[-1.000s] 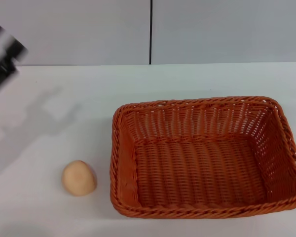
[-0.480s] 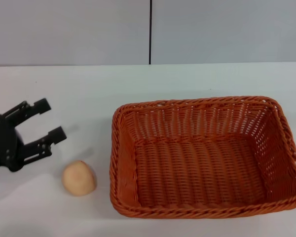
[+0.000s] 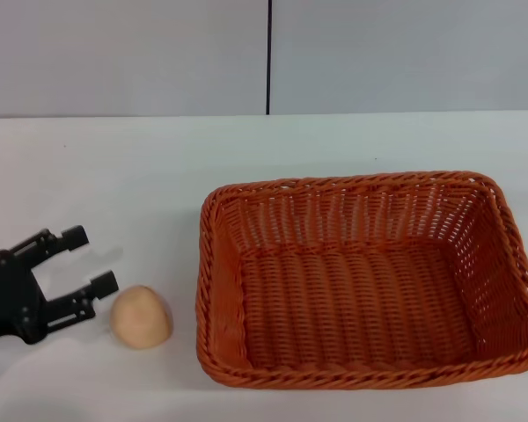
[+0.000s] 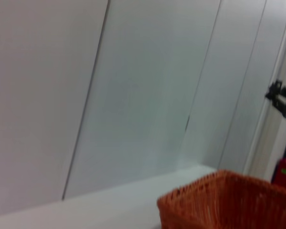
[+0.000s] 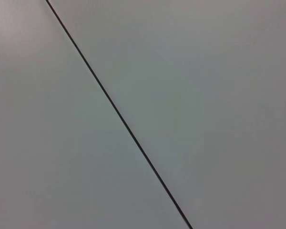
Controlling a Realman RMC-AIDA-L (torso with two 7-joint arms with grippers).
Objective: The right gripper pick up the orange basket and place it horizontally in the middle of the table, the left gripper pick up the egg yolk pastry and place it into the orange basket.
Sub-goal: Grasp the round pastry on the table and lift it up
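Observation:
The orange basket [image 3: 370, 277] lies flat on the white table [image 3: 158, 167], long side across, right of centre; one of its corners also shows in the left wrist view [image 4: 229, 200]. It holds nothing. The egg yolk pastry [image 3: 141, 316] sits on the table just left of the basket. My left gripper [image 3: 90, 260] is low at the left, open, its fingers [image 3: 101, 283] pointing toward the pastry; the nearer fingertip is just short of it. The right gripper is out of view; its wrist camera sees only a wall.
A grey wall with a dark vertical seam [image 3: 269, 57] stands behind the table. Bare white table surface stretches behind the basket and to the far left.
The left gripper has swung in from the upper left and dropped toward the table, ending right beside the pastry. Basket and pastry have not moved.

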